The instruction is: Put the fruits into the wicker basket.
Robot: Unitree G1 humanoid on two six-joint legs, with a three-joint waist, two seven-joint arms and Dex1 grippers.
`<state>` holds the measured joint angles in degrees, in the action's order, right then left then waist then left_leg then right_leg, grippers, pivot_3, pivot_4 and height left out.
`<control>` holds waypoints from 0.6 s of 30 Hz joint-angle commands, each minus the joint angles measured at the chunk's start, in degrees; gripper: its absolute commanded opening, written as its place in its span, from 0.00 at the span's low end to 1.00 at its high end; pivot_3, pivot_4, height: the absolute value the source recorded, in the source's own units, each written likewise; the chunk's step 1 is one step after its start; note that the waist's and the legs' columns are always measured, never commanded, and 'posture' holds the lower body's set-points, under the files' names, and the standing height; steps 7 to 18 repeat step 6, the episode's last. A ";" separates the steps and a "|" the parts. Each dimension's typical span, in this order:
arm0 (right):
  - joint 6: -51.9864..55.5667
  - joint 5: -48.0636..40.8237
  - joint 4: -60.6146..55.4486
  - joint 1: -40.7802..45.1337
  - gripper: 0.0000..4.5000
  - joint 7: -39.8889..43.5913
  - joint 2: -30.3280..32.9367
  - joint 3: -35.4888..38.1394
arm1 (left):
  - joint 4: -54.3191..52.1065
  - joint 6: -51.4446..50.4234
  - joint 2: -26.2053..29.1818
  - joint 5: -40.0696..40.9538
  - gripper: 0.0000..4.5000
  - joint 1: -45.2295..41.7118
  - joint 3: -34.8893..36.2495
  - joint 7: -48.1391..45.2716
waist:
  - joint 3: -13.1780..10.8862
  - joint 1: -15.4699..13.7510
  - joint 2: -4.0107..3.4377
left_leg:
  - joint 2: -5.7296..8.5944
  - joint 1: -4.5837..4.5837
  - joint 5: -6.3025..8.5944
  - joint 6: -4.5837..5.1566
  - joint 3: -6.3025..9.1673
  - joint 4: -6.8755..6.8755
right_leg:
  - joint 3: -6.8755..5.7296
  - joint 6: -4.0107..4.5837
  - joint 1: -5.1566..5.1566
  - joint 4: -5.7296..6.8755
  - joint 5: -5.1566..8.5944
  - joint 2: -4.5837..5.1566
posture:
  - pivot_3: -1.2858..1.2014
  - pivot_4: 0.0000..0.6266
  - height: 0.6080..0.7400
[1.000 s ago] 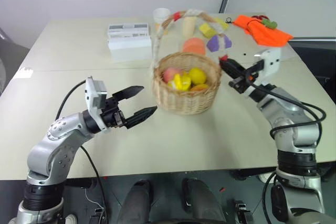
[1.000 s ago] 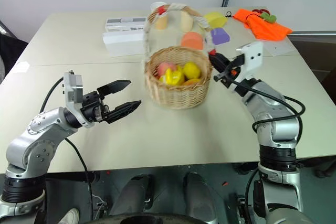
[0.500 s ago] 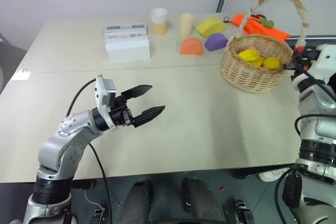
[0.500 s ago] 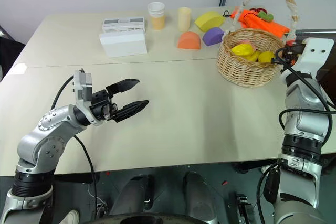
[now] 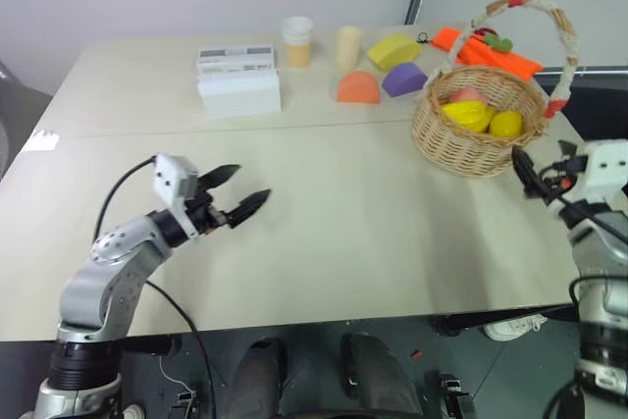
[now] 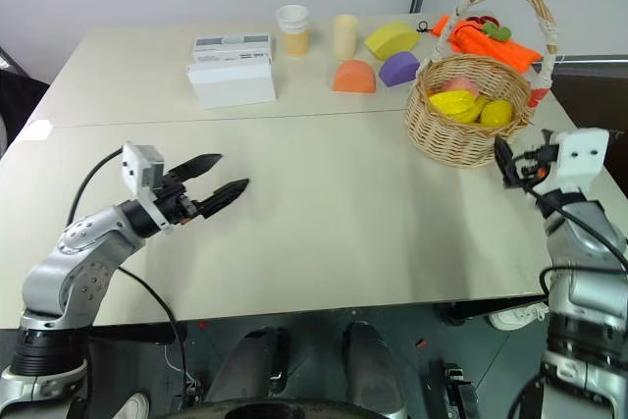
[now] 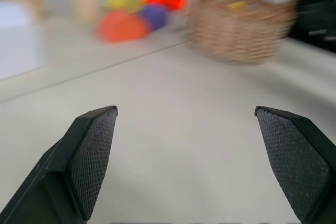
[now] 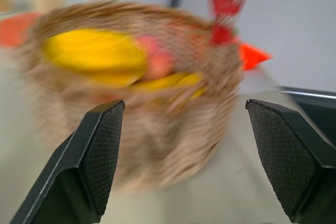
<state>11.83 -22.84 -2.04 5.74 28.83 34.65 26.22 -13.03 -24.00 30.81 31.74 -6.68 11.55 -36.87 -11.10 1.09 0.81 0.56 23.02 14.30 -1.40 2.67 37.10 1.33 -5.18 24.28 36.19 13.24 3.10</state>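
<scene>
Now the wicker basket (image 5: 478,130) stands on the far right part of the table (image 5: 334,233), close to the right edge, its arched handle (image 5: 562,41) upright with white wrapping and red bands. A second ago it hung from the right gripper over the middle of the table, between the two arms; half a second ago it was already at the right, tilted, with the right gripper at its rim. Inside it lie the fruits (image 5: 481,115): a lumpy yellow one, a round yellow one and a bit of pink peach behind them. The right gripper (image 5: 535,176) sits just beside the near side of the basket, apart from it, its two black fingers spread wide with nothing between them; a second ago they were shut at the basket's rim. From the right wrist camera the basket (image 8: 131,93) shows between the open fingers, blurred. The left gripper (image 5: 235,198) hovers over the near left part of the table, well apart from the basket, its fingers wide open and empty as before; it is lower and further left than half a second ago. Along the far edge stand a white box (image 5: 238,80), a paper cup (image 5: 297,41), a pale cylinder (image 5: 347,46) and orange (image 5: 359,88), yellow (image 5: 392,50) and purple (image 5: 404,78) foam blocks, unmoved.
</scene>
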 commanded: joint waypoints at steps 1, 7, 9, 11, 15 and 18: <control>1.00 -4.32 -9.66 -4.72 0.85 9.12 2.03 -3.01 | 3.65 5.33 1.51 -4.44 1.00 2.71 4.92 2.01 | 0.01 0.03 -0.01 | -0.07 -0.03 0.01 0.01 -0.02 0.00 | 0.02 0.02 0.00 0.00 0.01 -0.06 | 0.52 0.24 1.00; -0.11 -1.28 -9.77 -5.24 0.85 11.61 1.52 -8.92 | 7.04 9.62 1.44 -5.69 1.00 6.43 8.52 1.99 | 0.01 -0.20 -0.01 | -0.30 -0.33 0.02 0.01 -0.22 0.01 | 0.11 0.40 -0.22 -0.05 0.05 -0.23 | 0.52 0.24 1.00; -0.11 -1.28 -9.77 -5.24 0.85 11.61 1.52 -8.92 | 7.04 9.62 1.44 -5.69 1.00 6.43 8.52 1.99 | 0.01 -0.20 -0.01 | -0.30 -0.33 0.02 0.01 -0.22 0.01 | 0.11 0.40 -0.22 -0.05 0.05 -0.23 | 0.52 0.24 1.00; -0.11 -1.28 -9.77 -5.24 0.85 11.61 1.52 -8.92 | 7.04 9.62 1.44 -5.69 1.00 6.43 8.52 1.99 | 0.01 -0.20 -0.01 | -0.30 -0.33 0.02 0.01 -0.22 0.01 | 0.11 0.40 -0.22 -0.05 0.05 -0.23 | 0.52 0.24 1.00; -0.11 -1.28 -9.77 -5.24 0.85 11.61 1.52 -8.92 | 7.04 9.62 1.44 -5.69 1.00 6.43 8.52 1.99 | 0.01 -0.20 -0.01 | -0.30 -0.33 0.02 0.01 -0.22 0.01 | 0.11 0.40 -0.22 -0.05 0.05 -0.23 | 0.52 0.24 1.00; -0.11 -1.28 -9.77 -5.24 0.85 11.61 1.52 -8.92 | 7.04 9.62 1.44 -5.69 1.00 6.43 8.52 1.99 | 0.01 -0.20 -0.01 | -0.30 -0.33 0.02 0.01 -0.22 0.01 | 0.11 0.40 -0.22 -0.05 0.05 -0.23 | 0.52 0.24 1.00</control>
